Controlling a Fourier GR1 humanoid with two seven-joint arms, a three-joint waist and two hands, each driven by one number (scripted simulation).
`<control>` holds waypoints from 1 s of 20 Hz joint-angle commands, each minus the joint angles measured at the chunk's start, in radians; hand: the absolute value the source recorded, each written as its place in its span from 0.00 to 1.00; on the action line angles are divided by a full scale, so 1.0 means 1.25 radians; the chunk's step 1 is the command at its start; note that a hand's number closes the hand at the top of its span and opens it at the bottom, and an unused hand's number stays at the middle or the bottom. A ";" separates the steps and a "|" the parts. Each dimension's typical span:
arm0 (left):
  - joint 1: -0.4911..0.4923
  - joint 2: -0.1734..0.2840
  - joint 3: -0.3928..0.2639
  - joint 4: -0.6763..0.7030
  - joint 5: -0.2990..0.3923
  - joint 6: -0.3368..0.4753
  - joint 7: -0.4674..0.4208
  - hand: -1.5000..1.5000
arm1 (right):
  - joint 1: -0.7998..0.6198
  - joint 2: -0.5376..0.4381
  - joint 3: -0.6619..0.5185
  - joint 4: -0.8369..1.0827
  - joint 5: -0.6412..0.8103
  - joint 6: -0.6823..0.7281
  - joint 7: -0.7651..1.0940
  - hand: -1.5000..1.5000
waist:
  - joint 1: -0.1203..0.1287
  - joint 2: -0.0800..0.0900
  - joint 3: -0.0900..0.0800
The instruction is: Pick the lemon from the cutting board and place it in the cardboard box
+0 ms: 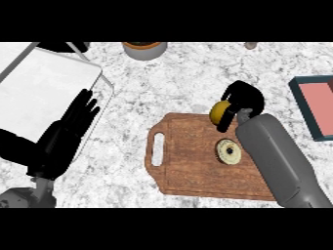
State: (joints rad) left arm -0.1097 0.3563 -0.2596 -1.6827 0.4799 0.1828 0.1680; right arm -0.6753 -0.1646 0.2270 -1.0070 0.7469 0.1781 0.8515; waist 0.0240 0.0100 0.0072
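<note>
We see our right hand (242, 100) at the far end of the cutting board (190, 166), fingers and thumb curled round the lemon (218, 112) — the yellow fruit shows on the hand's left side, half hidden by the black fingers. It sits over the board's far edge; whether it touches the wood, we cannot tell.

Just behind the hand, toward our own body, one round slice-like disc with a dark centre (228, 151) lies on the board, tight against the grey forearm. To the hand's right stands the cardboard box (326, 110), pinkish inside with a dark teal rim, cut off by the picture's edge. Between hand and box we see bare marbled counter (176, 83) and nothing more. Beyond the hand, one grey pot with an orange top (144, 50) stands at the counter's far edge, off to the left, and a small object we cannot make out lies further right.

Well to the left, our left hand (64, 134) rests with fingers straight and spread, its fingertips over the edge of one pale tray (32, 88).

One lemon, one board, one box — two hands.
</note>
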 commanded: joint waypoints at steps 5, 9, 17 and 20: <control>0.002 0.078 0.080 0.053 -0.032 0.022 0.005 0.50 | -0.117 -0.088 -0.077 0.185 0.017 -0.043 -0.092 1.00 | 0.021 0.004 -0.005; 0.021 0.085 0.083 0.039 -0.021 0.017 0.001 0.50 | -0.184 -0.100 -0.074 0.225 0.062 -0.088 -0.077 1.00 | 0.032 0.003 -0.005; 0.034 0.108 0.099 0.036 -0.007 0.020 0.015 0.50 | -0.262 -0.112 -0.038 0.144 0.139 -0.152 -0.051 1.00 | 0.010 -0.010 -0.006; 0.059 0.103 0.104 0.069 -0.005 0.003 -0.030 0.50 | -0.325 -0.133 -0.049 0.111 0.155 -0.140 -0.007 1.00 | 0.006 -0.011 -0.007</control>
State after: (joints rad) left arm -0.1128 0.3652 -0.2684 -1.6685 0.4862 0.1903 0.1622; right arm -1.0105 -0.3072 0.1713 -0.8331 0.9072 0.0186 0.7984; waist 0.0207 -0.0027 0.0047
